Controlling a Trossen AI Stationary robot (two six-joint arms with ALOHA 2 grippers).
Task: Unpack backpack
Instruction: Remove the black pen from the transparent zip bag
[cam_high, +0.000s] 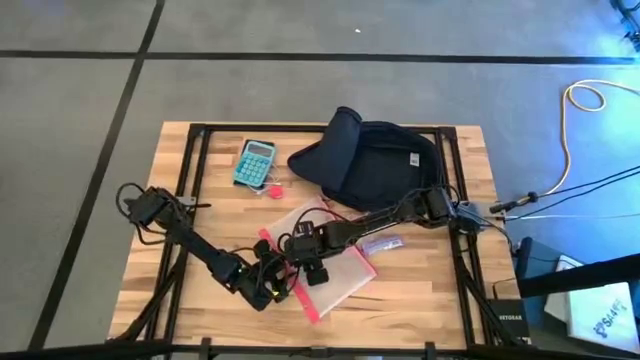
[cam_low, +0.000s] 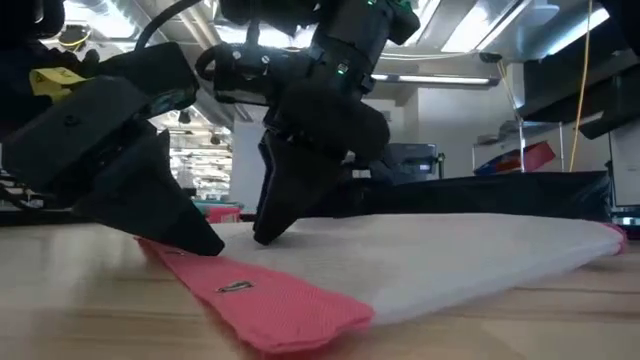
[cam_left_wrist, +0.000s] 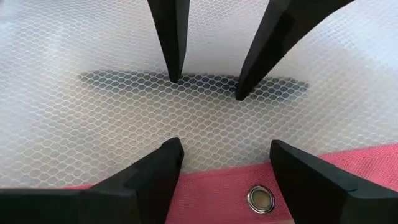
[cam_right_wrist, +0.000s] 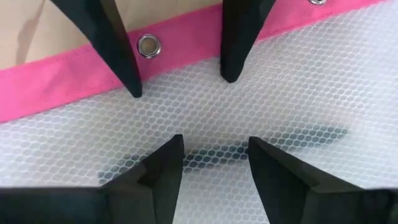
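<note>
- Now both grippers meet over the pouch (cam_high: 322, 262), a clear mesh zip pouch with a red-pink edge lying flat on the table (cam_high: 180, 190), near its front middle.
- Left gripper (cam_left_wrist: 225, 152) comes in over the pink edge strip, next to a metal eyelet (cam_left_wrist: 260, 198); its fingers stand apart and hold nothing, tips down at the mesh.
- Right gripper (cam_right_wrist: 212, 149) faces it from the other side, fingers likewise spread and empty, poised over a dark slender thing (cam_right_wrist: 217, 151) seen through the mesh, perhaps a pen.
- From table height the two sets of fingers press close to the pouch top; whether they touch it I cannot tell.
- Backpack (cam_high: 375, 165) lies at the far side of the table, right of middle, well apart from both grippers, its mouth toward the left.
- Calculator (cam_high: 254, 162) sits just left of the backpack, already out; a small striped packet (cam_high: 381, 243) lies right of the pouch.
- Judged step: the pouch is out of the backpack, and the arms seem to be working on the pouch itself, to steady or open it.
- Next move likely calls for one gripper to pin the edge while the other pinches mesh or finds the zip pull, which I cannot see.
</note>
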